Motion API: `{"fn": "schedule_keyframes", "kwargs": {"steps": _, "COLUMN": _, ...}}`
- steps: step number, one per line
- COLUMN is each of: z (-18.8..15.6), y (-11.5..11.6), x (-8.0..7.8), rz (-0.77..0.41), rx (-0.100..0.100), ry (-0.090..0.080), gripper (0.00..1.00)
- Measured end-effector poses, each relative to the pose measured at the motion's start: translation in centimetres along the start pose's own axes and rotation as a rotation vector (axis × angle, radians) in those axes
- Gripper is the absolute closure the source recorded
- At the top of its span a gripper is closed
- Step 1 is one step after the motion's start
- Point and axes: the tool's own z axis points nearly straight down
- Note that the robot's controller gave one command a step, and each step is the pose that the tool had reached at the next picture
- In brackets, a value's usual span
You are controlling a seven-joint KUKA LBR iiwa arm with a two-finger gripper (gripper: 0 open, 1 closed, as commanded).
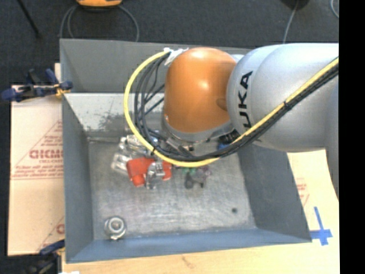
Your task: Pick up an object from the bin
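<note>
Silvery metal of the gripper [153, 174] shows just below the arm's wrist, left of the frame's centre, low over the bin floor and right against a red blocky object [137, 170]. The wrist covers most of it, so I cannot tell whether it is open or closed, nor whether it has the red blocky object in its grasp. Just left of that object lies a cluster of pale shiny pieces [122, 160], touching it or nearly so. To the right, under the wrist's lower edge, sits a small dark object [194, 178] with green and purple on it. A round silver piece [116, 226] lies well apart, in the bin's lower left corner. Above the gripper the wrist carries a rounded orange cover [197, 87], with black cables and a yellow hose [132, 96] looping round its left side and underneath. The thick grey arm [285, 101] stretches from there to the frame's right edge, crossing the upper right of the grey bin [77, 170]
</note>
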Motion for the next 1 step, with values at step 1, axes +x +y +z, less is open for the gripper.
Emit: {"fn": "schedule_keyframes", "kwargs": {"steps": 1, "z": -2.3, "y": -10.56, "x": -2.13, "rz": -0.002, "rx": 0.008, "ry": 0.004, "gripper": 1.0}}
